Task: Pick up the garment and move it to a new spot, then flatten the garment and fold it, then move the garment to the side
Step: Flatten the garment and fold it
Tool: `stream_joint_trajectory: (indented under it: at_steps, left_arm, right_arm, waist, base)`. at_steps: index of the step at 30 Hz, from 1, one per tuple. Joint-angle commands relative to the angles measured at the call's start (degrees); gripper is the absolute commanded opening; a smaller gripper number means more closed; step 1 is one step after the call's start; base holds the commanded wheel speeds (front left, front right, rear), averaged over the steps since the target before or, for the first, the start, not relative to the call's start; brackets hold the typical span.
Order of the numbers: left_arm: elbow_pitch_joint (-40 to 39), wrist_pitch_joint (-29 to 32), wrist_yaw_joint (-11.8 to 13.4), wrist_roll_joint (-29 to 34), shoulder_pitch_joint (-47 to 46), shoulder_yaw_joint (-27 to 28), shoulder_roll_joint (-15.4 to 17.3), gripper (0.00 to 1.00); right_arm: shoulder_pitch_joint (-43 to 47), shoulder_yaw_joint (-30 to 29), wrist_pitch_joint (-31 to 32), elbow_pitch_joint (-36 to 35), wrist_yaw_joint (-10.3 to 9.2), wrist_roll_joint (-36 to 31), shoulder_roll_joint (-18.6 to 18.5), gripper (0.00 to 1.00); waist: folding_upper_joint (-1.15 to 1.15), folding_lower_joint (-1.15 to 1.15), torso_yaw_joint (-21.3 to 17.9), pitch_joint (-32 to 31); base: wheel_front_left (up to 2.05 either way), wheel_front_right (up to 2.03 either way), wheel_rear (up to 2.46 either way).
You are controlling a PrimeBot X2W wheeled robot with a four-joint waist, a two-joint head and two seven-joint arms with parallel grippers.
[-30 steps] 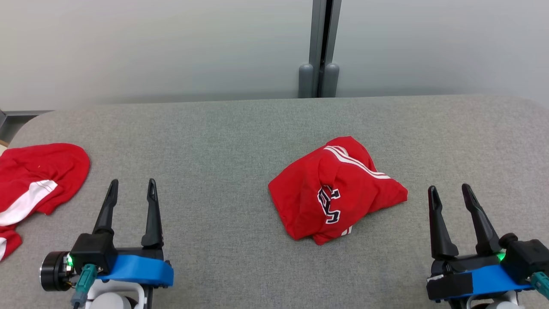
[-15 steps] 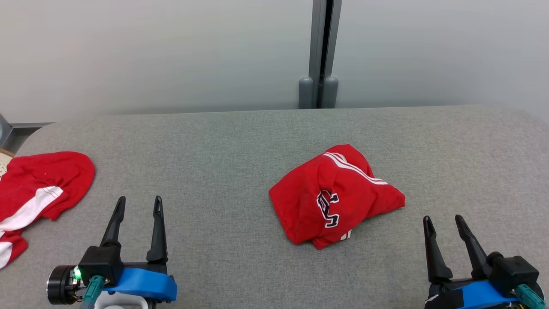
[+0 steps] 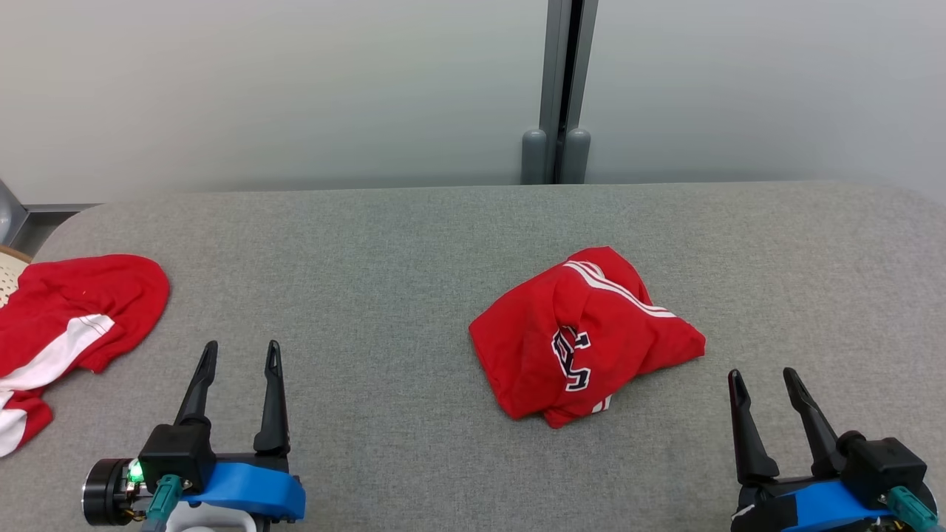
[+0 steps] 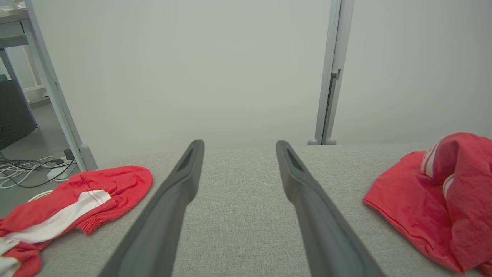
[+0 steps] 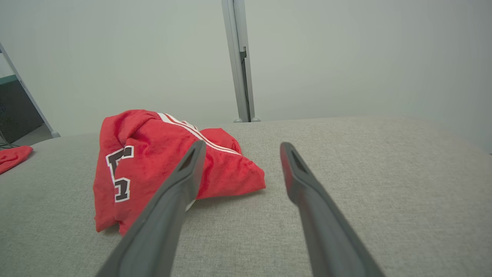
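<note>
The garment (image 3: 584, 336) is a crumpled red shirt with white stripes and dark lettering, lying in a heap right of centre on the grey padded table (image 3: 384, 244). It also appears in the right wrist view as the garment (image 5: 153, 161) and at the right edge of the left wrist view as the garment (image 4: 434, 196). My left gripper (image 3: 242, 346) hovers open at the near left, with nothing between its fingers (image 4: 180, 181). My right gripper (image 3: 761, 374) stands open at the near right, just right of and nearer than the heap, with nothing in it (image 5: 242, 144).
A second red garment with a white band (image 3: 66, 318) lies at the table's left edge, partly hanging off. A grey post (image 3: 562, 89) and a pale wall stand behind the table. A desk leg and floor cables (image 4: 30, 169) are off to the left.
The head camera has shifted, so the whole picture sits slightly lower and to the right. Both grippers have drawn back toward the near edge, the right one more. The garment has not moved.
</note>
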Motion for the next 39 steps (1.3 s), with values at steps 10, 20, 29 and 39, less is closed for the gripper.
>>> stream_joint_trajectory:
  at_steps: [10,20,29,39]
  left_arm:
    - [-0.10,-0.14,-0.82,1.09,-1.25,1.00,-0.59,1.00]
    - [-1.19,-0.14,-1.57,1.71,-3.12,0.33,-1.73,1.00]
    - [-1.93,-0.14,-2.19,1.72,-6.03,-1.15,-2.91,1.00]
    - [-1.58,-0.15,-2.29,1.60,-6.41,-1.04,-3.44,1.00]
  right_arm:
    - [-2.19,-0.48,-0.18,0.48,0.00,-0.90,-0.04,1.00]
    - [-16.28,1.23,0.00,12.01,0.00,-5.10,-2.79,1.00]
    - [-27.00,0.87,-0.12,34.46,0.00,-4.64,-7.69,1.00]
    - [-29.43,2.90,-0.06,47.10,0.00,-2.85,-6.82,1.00]
  waist:
    - [0.00,0.00,0.53,0.83]
    - [0.00,0.00,2.66,3.34]
    - [0.00,0.00,6.68,6.79]
    - [0.00,0.00,8.50,7.90]
  base:
    - [0.00,0.00,0.00]
    - [0.00,0.00,0.00]
    - [0.00,0.00,0.00]
    - [0.00,0.00,0.00]
